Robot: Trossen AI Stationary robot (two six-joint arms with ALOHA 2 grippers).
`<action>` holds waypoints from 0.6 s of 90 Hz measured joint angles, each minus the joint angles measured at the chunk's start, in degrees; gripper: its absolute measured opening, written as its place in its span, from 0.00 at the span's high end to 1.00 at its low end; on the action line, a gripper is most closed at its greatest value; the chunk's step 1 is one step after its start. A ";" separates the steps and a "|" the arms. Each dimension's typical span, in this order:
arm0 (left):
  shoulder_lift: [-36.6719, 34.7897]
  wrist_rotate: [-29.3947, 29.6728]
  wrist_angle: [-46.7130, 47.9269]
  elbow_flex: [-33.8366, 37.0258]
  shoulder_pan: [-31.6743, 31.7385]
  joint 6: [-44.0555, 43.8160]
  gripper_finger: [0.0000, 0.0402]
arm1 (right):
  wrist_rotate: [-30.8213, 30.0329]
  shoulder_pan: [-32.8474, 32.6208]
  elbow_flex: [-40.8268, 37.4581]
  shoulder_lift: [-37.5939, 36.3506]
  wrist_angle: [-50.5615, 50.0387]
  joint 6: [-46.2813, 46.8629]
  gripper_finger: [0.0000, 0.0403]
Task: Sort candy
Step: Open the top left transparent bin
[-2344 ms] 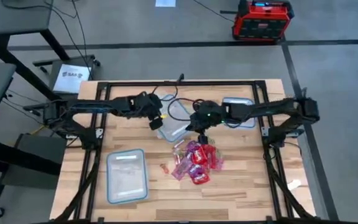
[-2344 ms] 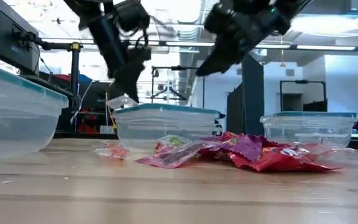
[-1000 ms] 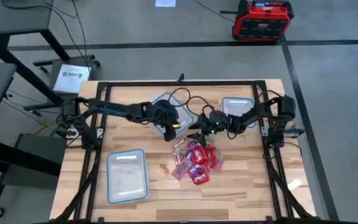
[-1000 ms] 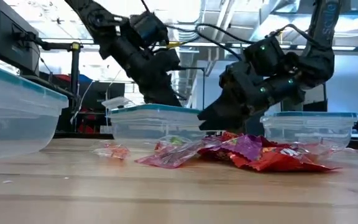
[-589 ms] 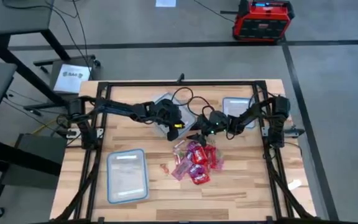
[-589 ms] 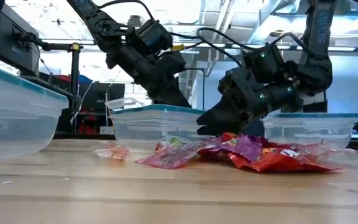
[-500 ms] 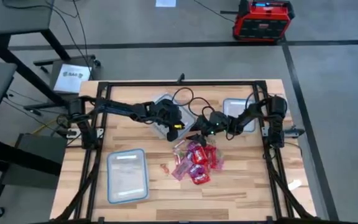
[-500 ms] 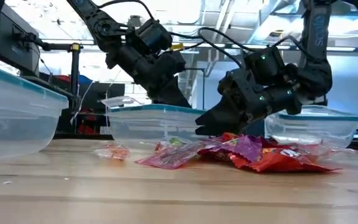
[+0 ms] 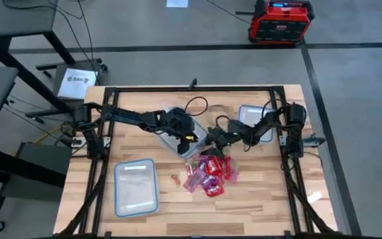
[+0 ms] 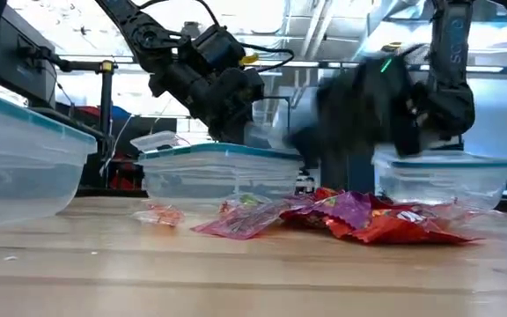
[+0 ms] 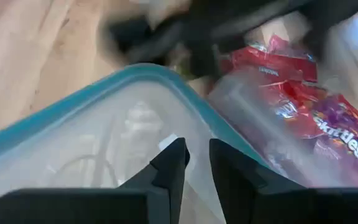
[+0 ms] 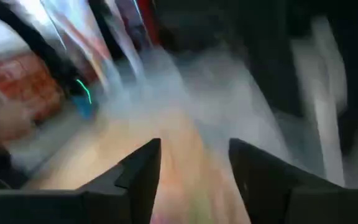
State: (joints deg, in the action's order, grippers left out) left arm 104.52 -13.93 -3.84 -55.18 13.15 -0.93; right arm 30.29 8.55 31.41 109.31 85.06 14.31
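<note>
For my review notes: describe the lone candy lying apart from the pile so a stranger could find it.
On the wooden table, find the heap of red and pink candy packets near the middle. Toward the left arm's side of it, between the heap and the near clear container, lies one small reddish-orange wrapped sweet, alone on bare wood.

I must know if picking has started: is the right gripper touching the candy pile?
Cannot tell. The right gripper sits at the candy pile edge in the high view; in the low view it is smeared, hiding any gap.

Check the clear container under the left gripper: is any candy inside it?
No candy shows inside the middle container: the left wrist view sees bare clear plastic. The left gripper covers part of its floor. The candy lies piled on the table beside it.
</note>
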 joint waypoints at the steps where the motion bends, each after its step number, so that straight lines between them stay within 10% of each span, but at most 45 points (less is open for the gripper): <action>1: 0.04 0.12 -0.20 0.00 0.00 -0.06 0.83 | 0.00 -0.14 0.03 -0.06 1.07 -0.14 0.56; 38: -0.96 0.75 2.25 -3.22 -0.44 -2.00 0.83 | -2.44 -1.55 -0.26 -3.72 -10.28 -4.49 0.56; 54: -4.11 4.19 12.22 -9.19 -1.98 0.97 0.83 | -6.42 -1.46 3.14 -14.22 -35.70 -12.43 0.56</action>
State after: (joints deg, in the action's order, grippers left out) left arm 100.41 -9.74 8.38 -64.37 11.16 0.04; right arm 23.87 7.09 34.55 95.09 49.36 1.88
